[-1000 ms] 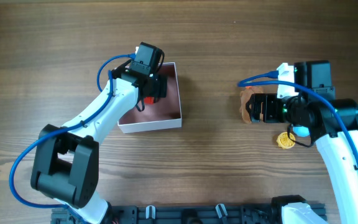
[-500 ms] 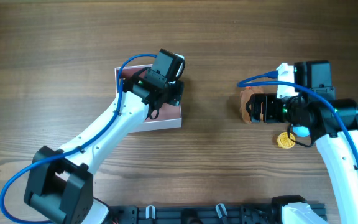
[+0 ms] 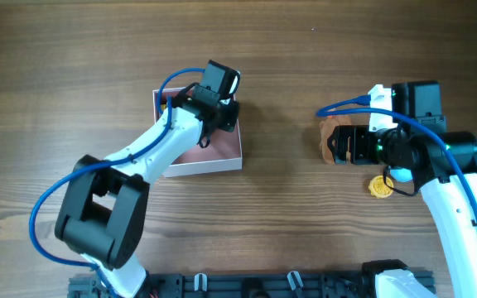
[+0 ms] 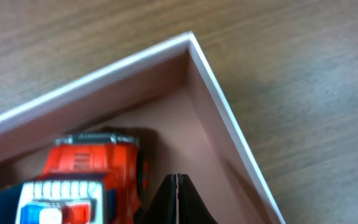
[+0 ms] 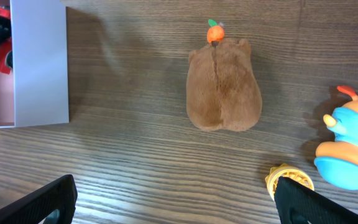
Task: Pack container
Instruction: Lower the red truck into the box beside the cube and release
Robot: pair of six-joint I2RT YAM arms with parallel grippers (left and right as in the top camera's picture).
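Observation:
The container (image 3: 215, 163), a shallow white-walled box with a dull pink inside, lies left of centre on the table. Its far corner (image 4: 190, 38) shows in the left wrist view, with a red toy car (image 4: 95, 165) lying inside. My left gripper (image 4: 177, 185) hangs over the pink floor just right of the car, shut with nothing between its fingers. My right gripper (image 5: 179, 208) stands wide open above bare wood. A brown plush (image 5: 224, 84) lies ahead of it and the container wall (image 5: 40, 62) shows at the far left.
A yellow toothed wheel (image 5: 289, 178) lies by my right gripper's right finger, and a blue and orange toy (image 5: 351, 149) sits beside it. In the overhead view the wheel (image 3: 379, 187) lies near the right arm (image 3: 458, 207). The left arm (image 3: 139, 161) crosses the container's left side.
My left gripper has gone from open to shut, empty, and its wrist has shifted right over the container. The red car stays inside. The right arm has not moved.

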